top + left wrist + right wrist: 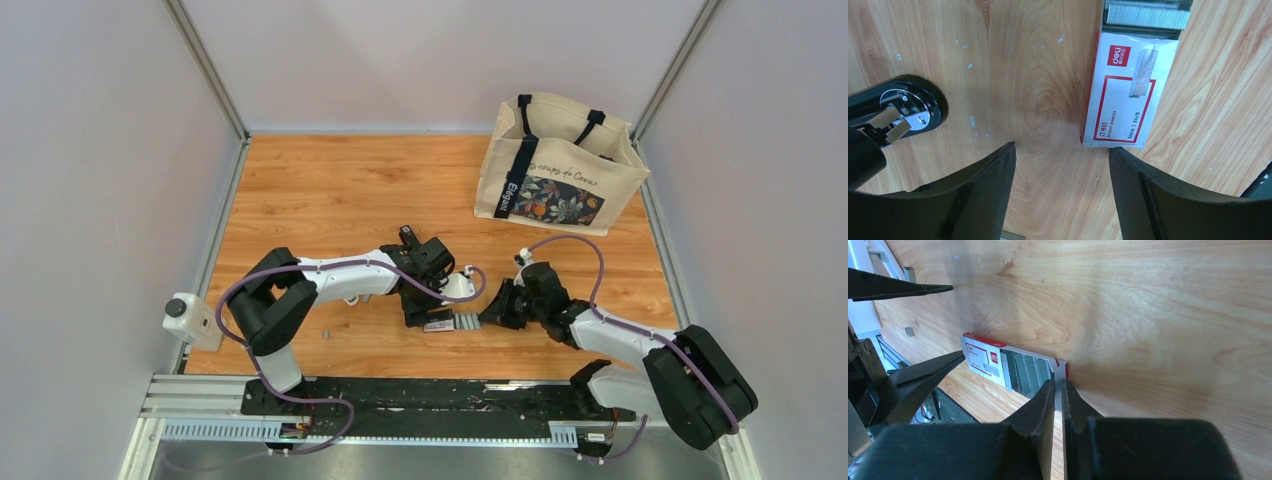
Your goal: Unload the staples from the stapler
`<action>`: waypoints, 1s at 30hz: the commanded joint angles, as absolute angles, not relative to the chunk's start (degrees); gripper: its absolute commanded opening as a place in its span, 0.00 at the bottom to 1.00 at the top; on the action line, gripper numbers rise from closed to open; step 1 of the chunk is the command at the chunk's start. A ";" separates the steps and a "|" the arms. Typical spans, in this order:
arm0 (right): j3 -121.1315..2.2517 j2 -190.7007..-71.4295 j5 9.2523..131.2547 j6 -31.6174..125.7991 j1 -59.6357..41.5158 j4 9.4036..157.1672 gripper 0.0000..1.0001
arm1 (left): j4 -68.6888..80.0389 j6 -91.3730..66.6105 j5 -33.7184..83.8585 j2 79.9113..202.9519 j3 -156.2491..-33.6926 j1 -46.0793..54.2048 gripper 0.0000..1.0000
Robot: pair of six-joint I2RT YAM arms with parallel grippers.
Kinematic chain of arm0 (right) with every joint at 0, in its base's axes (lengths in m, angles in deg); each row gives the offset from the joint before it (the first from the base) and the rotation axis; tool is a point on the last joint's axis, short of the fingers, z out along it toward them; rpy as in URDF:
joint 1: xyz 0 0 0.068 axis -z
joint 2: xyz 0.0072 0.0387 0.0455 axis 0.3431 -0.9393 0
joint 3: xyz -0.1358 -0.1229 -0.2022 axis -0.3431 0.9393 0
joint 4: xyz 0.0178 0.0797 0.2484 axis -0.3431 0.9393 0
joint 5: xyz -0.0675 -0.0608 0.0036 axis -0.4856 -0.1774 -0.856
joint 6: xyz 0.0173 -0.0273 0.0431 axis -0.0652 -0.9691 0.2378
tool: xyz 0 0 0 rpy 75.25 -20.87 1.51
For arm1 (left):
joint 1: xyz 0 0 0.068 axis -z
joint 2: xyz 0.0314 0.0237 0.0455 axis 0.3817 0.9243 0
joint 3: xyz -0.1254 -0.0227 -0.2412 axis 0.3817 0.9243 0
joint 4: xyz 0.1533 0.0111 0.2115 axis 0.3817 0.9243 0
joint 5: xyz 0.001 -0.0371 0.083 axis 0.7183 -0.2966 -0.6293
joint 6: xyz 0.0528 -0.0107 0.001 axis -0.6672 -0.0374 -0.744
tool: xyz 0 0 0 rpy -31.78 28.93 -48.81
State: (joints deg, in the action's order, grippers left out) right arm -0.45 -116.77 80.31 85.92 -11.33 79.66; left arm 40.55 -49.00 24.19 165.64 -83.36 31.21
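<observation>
The black stapler (898,107) lies open at the left of the left wrist view, its chrome head showing. My left gripper (1062,147) is open and empty over bare wood, between the stapler and the red-and-white staple box (1128,95). Its right fingertip sits at the box's near edge. Silvery staples (1147,15) fill the tray pulled out of the box's far end; they also show in the right wrist view (1028,372). My right gripper (1058,382) is shut on the tray's end flap (1062,371). In the top view both grippers, left (432,305) and right (500,306), meet at the box (440,323).
A small loose staple bit (326,332) lies on the wood left of the left gripper. A canvas tote bag (560,165) stands at the back right. A white bottle sits at the table's left edge. Metal rails frame the table.
</observation>
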 commanded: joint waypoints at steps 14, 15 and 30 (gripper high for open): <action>-1.30 -118.19 80.37 86.95 -13.60 76.36 0.10 | 39.59 -50.33 24.63 166.31 -85.29 31.62 0.76; -1.47 -118.36 80.28 86.95 -13.68 76.45 0.10 | 39.60 -50.33 24.54 166.31 -85.29 31.62 0.76; -3.67 -118.98 78.70 85.45 -15.27 78.82 0.09 | 40.21 -50.24 24.81 166.57 -86.08 31.62 0.75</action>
